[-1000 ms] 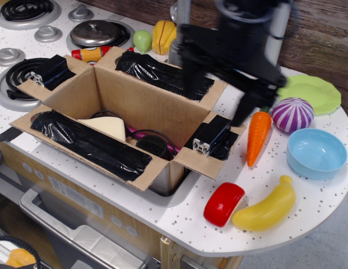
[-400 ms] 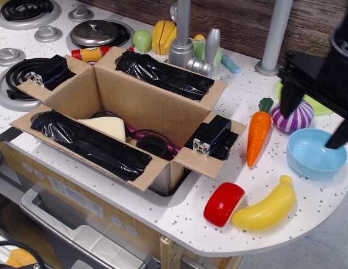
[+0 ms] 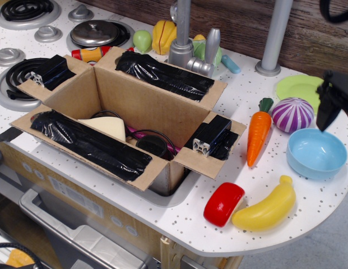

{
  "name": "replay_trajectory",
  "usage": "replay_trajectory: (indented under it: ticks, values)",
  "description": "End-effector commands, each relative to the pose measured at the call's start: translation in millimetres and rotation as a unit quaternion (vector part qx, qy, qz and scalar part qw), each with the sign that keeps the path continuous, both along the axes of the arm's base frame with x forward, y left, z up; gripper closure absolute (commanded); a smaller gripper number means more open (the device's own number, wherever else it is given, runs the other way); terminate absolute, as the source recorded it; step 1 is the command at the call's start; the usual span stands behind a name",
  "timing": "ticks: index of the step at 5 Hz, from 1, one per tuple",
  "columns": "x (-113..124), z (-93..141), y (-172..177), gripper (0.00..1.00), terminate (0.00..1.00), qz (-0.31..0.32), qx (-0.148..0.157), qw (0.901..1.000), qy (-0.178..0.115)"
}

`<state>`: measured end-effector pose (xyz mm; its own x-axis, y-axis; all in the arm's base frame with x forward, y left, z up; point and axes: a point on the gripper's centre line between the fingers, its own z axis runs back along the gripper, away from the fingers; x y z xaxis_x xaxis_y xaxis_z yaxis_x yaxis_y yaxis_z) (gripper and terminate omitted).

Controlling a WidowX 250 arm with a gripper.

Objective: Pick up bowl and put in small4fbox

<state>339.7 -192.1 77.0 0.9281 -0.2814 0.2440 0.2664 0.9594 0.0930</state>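
Light blue bowl (image 3: 316,153) near right edge of worktop, beside striped onion (image 3: 292,114). Dark gripper (image 3: 329,107) at right edge, partly cut off, directly above bowl's far rim; spread or pressed, cannot tell. Cardboard small4fbox (image 3: 134,106) well apart, toward left.

White speckled surface (image 3: 179,216) carrying plenty — the brown box (image 3: 129,112) sits at about nine o'clock, flaps spread, dropped partly into the sink cut-out. At three o'clock, the light blue bowl (image 3: 316,153) rests upright, just beside the purple striped onion (image 3: 292,114) at two o'clock. The lime-green plate (image 3: 297,87) lies beyond that. An orange carrot (image 3: 258,133) lies between box and bowl. Down at five o'clock — a yellow banana (image 3: 267,209) touching a red piece (image 3: 223,203). At twelve, a grey faucet (image 3: 185,47) stands.
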Motion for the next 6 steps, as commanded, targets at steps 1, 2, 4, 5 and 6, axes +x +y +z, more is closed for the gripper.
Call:
replay_trajectory:
  ticks: [1,2,4,5,6]
  values:
    - [19.3,-12.1,-21.0,0.00,0.00,-0.028,-0.081,0.9960,-0.023]
    - [24.2,-30.5,-19.9,0.00,0.00,-0.036,-0.068,0.9955,-0.055]
    - [33.9,-47.8,-7.1,0.00,0.00,-0.052,-0.064,0.9948,-0.059]
    - [31.5,-47.8,-4.4,1.00,0.00,-0.040,-0.068,0.9961,-0.041]
    - [27.9,-47.5,-2.2,1.00,0.00,-0.028,-0.066,0.9968,-0.035]
